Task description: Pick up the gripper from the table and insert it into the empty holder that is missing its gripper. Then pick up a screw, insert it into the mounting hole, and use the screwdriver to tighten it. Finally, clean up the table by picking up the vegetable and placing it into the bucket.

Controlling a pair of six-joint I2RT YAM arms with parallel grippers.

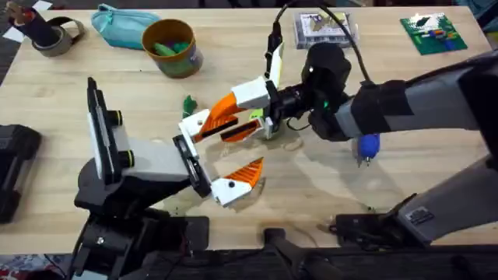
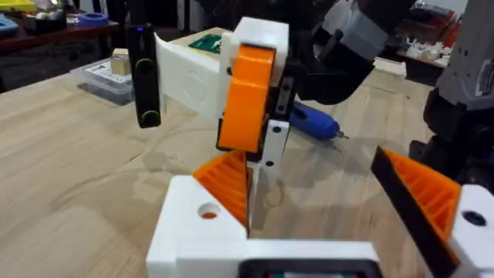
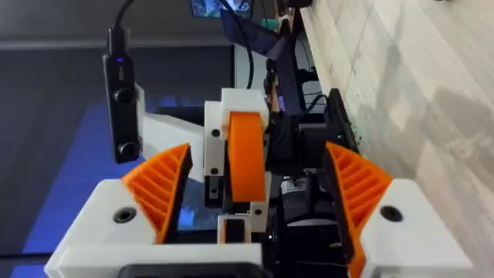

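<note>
My left gripper (image 1: pixel 247 131) (image 2: pixel 305 154) is raised well above the table (image 1: pixel 405 179), open, with ribbed orange wedges on both white fingers. My right gripper (image 1: pixel 243 115) (image 3: pixel 256 147) is rolled on its side and open. It faces the tip of the left gripper's far finger (image 1: pixel 204 123). A round mounting hole (image 2: pixel 208 210) in that finger's bracket shows orange inside. The blue screwdriver (image 1: pixel 367 146) (image 2: pixel 312 122) lies under the right arm. A green vegetable (image 1: pixel 189 103) lies near the bucket (image 1: pixel 191 61), which holds green pieces. A loose gripper, an empty holder and a screw are out of view.
At the back of the table are a grey tape roll (image 1: pixel 54 35), a teal pouch (image 1: pixel 124 27), a clear box (image 1: pixel 325 27) and a green circuit board (image 1: pixel 432 33). A black object (image 1: pixel 15 167) sits at the left edge.
</note>
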